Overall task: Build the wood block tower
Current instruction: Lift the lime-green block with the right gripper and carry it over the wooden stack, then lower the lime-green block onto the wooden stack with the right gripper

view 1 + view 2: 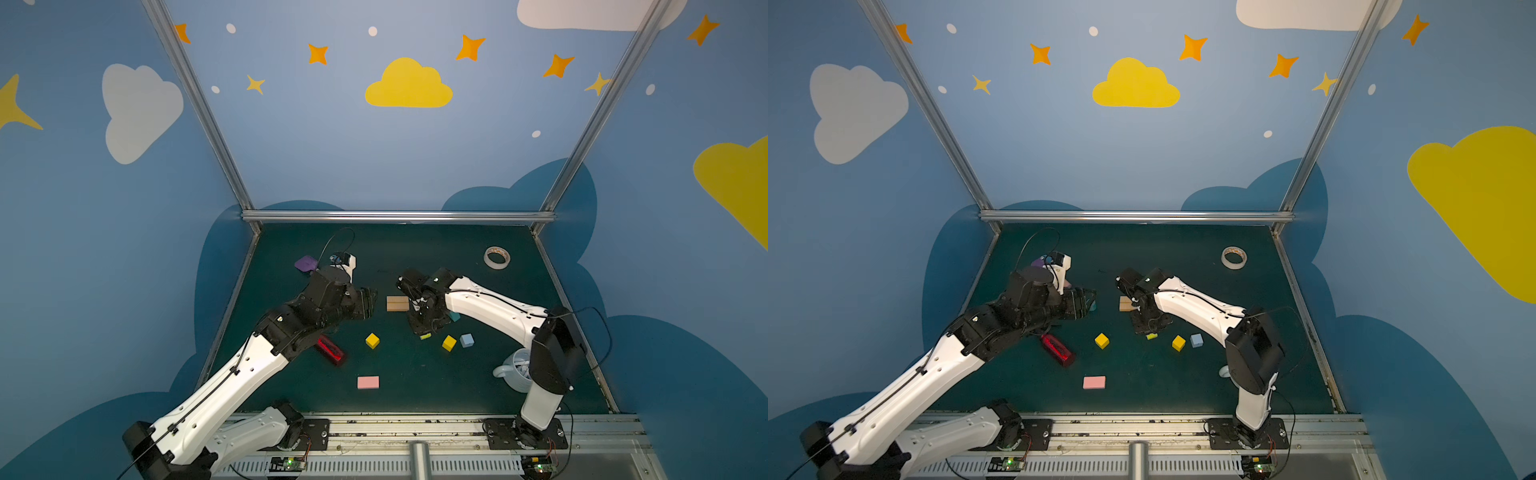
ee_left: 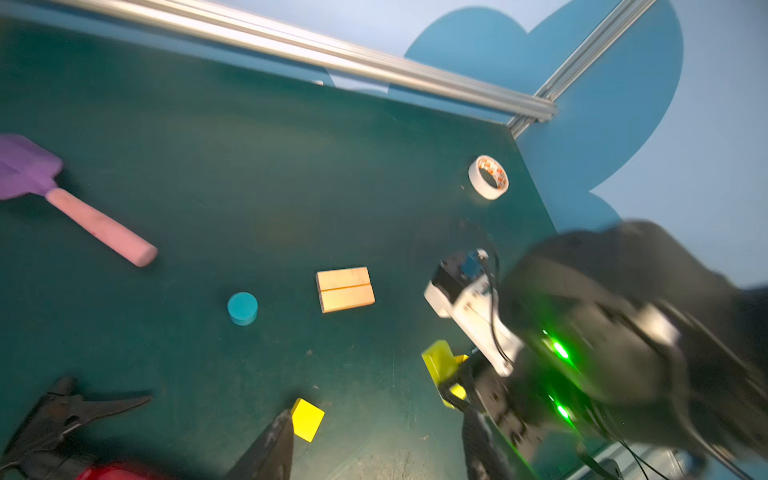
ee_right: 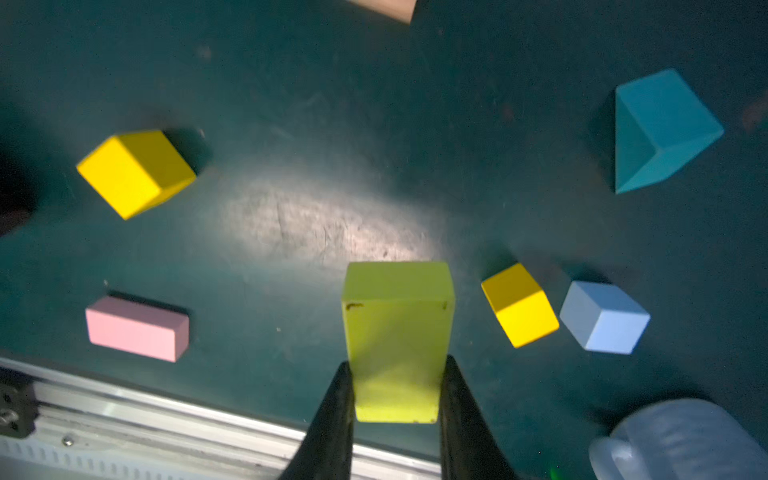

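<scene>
The lime slab (image 3: 397, 332) hangs over the tabletop (image 1: 415, 257), clamped at one end in the right pincer (image 3: 397, 363), its long axis poking out past the fingertips. The two tan bars (image 1: 397, 303) lie touching side by side just beside it, on the left arm's side, so that's probably the landing spot. The left pincer (image 1: 371, 303) is spread apart and empty.

Tape roll (image 1: 497, 257) near the worktop's (image 1: 415, 257) far right corner, spatula (image 1: 306, 263) far left, red bottle (image 1: 330, 350) left, mug (image 1: 516, 370) at the right edge.
</scene>
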Motion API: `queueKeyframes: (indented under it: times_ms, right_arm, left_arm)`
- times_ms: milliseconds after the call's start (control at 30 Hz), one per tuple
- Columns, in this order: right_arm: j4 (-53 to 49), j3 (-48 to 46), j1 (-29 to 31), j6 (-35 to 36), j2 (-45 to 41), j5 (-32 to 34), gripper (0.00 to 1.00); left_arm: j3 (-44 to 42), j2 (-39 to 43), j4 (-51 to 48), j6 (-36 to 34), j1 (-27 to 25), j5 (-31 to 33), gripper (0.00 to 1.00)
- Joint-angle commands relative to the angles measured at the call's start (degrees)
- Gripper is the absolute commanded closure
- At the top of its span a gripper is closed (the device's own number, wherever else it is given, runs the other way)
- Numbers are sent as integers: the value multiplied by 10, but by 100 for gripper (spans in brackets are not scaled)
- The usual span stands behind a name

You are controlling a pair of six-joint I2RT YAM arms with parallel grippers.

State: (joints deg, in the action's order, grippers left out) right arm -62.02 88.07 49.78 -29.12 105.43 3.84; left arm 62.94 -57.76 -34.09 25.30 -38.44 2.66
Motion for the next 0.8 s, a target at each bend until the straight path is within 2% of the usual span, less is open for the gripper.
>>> queueKeyframes:
  times_ms: [0, 367, 567, 767]
  right_arm:
    - [0, 63, -21, 5, 41, 3, 99]
    - [-41, 280, -48, -17, 222, -17, 100]
    - [-73, 350, -59, -31, 279, -19, 100]
    - [-95, 367, -64, -62, 296, -11, 100]
  left_arm:
    - [7, 21, -16, -15, -1, 36, 35]
    - [18, 52, -58, -16, 1, 86, 34]
    - [22, 58, -69, -15, 2, 92, 34]
    - [28, 54, -71, -17, 2, 93, 33]
